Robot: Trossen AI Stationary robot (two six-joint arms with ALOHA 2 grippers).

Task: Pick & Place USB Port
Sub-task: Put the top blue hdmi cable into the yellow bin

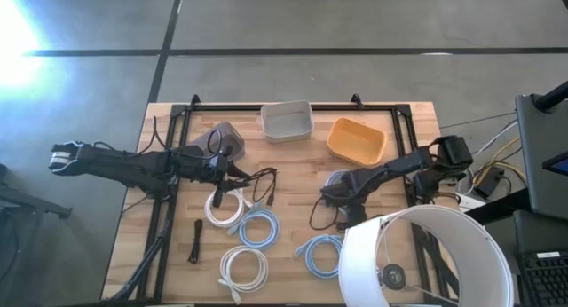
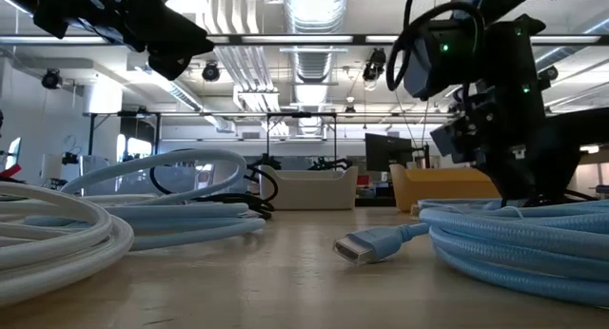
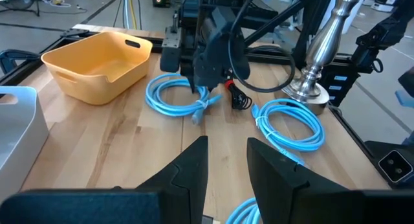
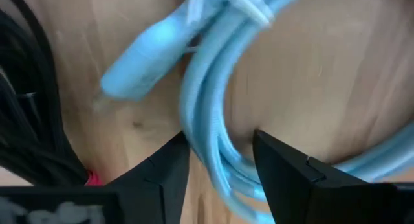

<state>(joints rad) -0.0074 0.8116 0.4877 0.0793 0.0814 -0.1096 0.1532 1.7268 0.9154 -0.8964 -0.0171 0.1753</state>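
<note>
Straddling a coiled light-blue USB cable (image 4: 213, 130), the right gripper (image 4: 220, 149) stood low over the wooden table (image 1: 293, 178) with its fingers parted, one each side of the strands. I judge the step was the grasp: closing squarely on the bundled loops near the tie, not on the loose plug, should keep the coil from slipping. That coil lay at about three o'clock from the table's centre; the orange bin (image 1: 357, 139) sat at one o'clock, the white bin (image 1: 287, 121) at twelve. The left gripper (image 3: 226, 156) hung open near nine o'clock, holding nothing. Beyond lay a workshop hall with ceiling lights
</note>
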